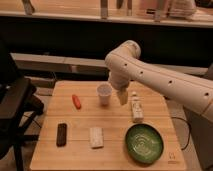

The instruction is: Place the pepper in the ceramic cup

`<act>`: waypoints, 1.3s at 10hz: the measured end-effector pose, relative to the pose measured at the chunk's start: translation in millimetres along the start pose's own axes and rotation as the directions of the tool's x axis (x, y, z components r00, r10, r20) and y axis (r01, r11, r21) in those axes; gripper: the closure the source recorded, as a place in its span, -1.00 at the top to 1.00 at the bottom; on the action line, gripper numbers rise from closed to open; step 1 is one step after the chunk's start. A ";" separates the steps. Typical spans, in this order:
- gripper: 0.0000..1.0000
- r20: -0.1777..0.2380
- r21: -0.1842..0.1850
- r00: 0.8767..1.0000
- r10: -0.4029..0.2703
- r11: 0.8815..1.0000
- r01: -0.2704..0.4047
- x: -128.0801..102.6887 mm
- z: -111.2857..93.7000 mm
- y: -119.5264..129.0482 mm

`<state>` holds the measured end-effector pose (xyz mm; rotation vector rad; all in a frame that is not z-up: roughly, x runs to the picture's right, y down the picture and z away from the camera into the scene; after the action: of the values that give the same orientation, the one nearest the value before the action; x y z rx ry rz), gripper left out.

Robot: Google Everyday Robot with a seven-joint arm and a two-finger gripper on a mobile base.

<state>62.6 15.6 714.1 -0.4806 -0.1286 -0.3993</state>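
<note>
The pepper [76,101], small and orange-red, lies on the wooden table [115,150] at the left of its middle. The ceramic cup [104,93], white and upright, stands to the right of the pepper at the back middle of the table. My gripper [122,97] hangs from the white arm just to the right of the cup, well above the table, and holds nothing that I can see.
A slim pale bottle [135,108] lies right of the gripper. A wide green bowl [144,143] sits at the front right. A dark flat object [61,134] and a pale block [95,137] lie at the front left. A black chair [15,105] stands left of the table.
</note>
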 end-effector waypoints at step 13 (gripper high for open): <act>0.60 0.002 0.019 0.963 -0.271 0.963 0.270 -84.7 0.4 -51.1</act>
<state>-35.5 3.4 718.1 -0.4464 -0.2036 -0.6646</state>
